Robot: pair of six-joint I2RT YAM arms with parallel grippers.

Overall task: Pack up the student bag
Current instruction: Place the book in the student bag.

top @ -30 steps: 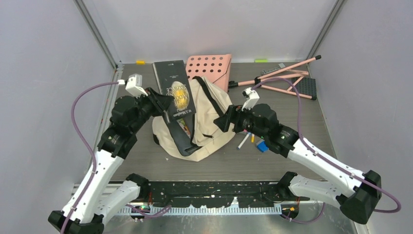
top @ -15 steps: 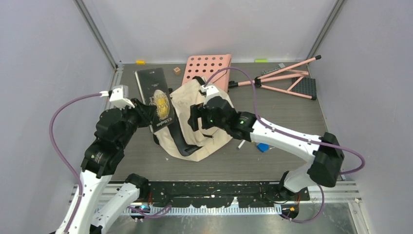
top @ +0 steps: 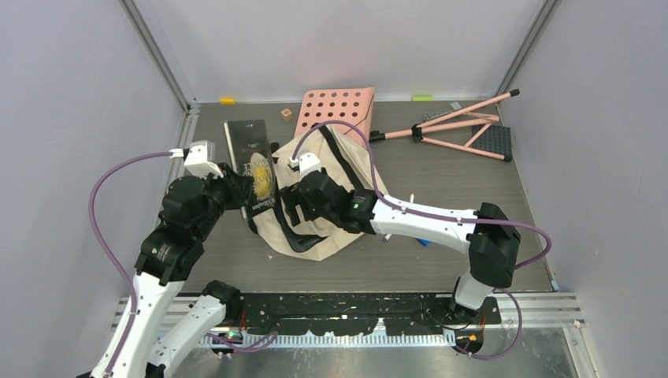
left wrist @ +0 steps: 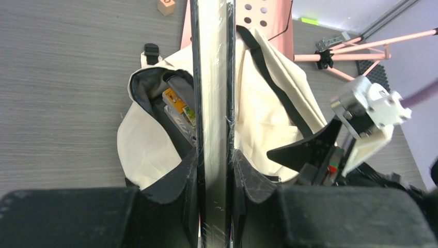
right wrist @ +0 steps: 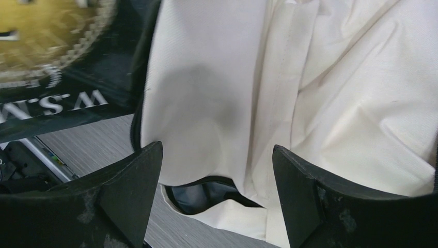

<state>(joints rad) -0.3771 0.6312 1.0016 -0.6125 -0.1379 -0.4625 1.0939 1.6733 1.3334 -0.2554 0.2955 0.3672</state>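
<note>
The student bag (top: 344, 187), cream with black straps, lies in the middle of the table. Its mouth (left wrist: 155, 93) gapes at the left, showing grey lining and a small orange item inside. A black book (top: 256, 177) with a gold emblem is held on edge over that left rim, with my left gripper (top: 239, 187) shut on its lower end (left wrist: 213, 160). Reaching across the bag, my right gripper (top: 288, 206) stands open just above the cream fabric (right wrist: 232, 103) near the zipped edge (right wrist: 206, 194). Nothing is between its fingers (right wrist: 131, 181).
A pink perforated board (top: 337, 106) leans behind the bag. A pink folding stand (top: 465, 126) lies at the back right. A small wooden block (top: 286, 113) sits at the back. Pens and a blue item (top: 424, 240) lie right of the bag, partly under the right arm.
My right arm has swung left over the bag to its middle, still open. My left gripper has drawn the book leftward and lower, off the bag's top.
</note>
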